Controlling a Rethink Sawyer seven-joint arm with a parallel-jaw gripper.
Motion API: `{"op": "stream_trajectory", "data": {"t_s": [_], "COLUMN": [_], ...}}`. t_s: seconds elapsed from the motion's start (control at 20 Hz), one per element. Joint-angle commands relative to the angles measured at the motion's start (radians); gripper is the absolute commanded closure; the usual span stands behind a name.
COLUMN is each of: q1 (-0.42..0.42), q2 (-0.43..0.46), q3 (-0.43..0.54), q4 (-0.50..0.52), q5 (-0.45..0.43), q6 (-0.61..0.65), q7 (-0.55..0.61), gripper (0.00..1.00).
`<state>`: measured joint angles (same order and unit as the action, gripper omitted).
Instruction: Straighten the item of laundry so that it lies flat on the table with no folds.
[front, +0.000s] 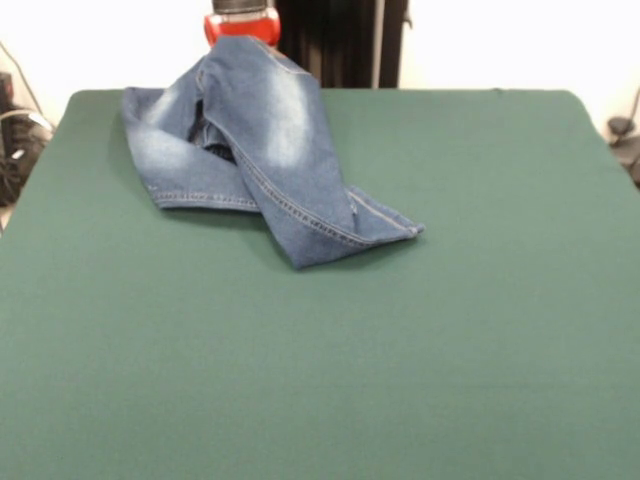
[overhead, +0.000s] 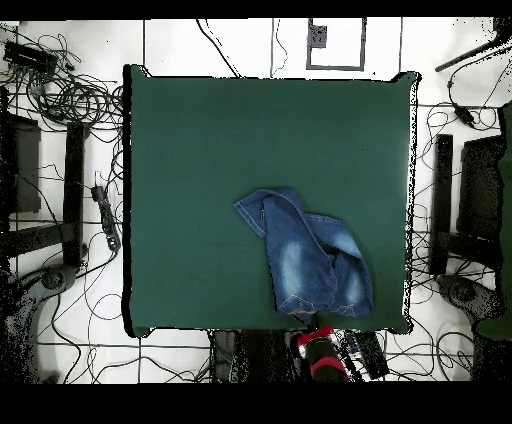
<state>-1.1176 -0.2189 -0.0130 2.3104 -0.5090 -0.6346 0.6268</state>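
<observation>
Green felt covers the bench (front: 420, 350), bare but for the jeans (front: 262, 150), which lie crumpled at its robot-side edge with one leg folded across the other. Only the arm's red end (front: 243, 20) shows just beyond the denim; whether the fingers are apart or together cannot be told. A careless pull toward that edge would likely drag the denim off. Cables (overhead: 70, 95) sprawl on the floor around the bench, and nothing blocks the cloth.
</observation>
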Motion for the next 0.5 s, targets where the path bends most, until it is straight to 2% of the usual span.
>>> {"op": "stream_trajectory", "data": {"t_s": [0.05, 0.3, 0.5], "q1": [0.087, 0.149, 0.151], "q2": [0.045, -0.053, -0.115], "q3": [0.005, -0.023, -0.010], "q4": [-0.175, -0.112, -0.079], "q5": [0.224, 0.303, 0.318], "q6": [0.063, 0.127, 0.162], "q7": [0.345, 0.328, 0.318], "gripper": [1.00, 1.00, 1.00]}}
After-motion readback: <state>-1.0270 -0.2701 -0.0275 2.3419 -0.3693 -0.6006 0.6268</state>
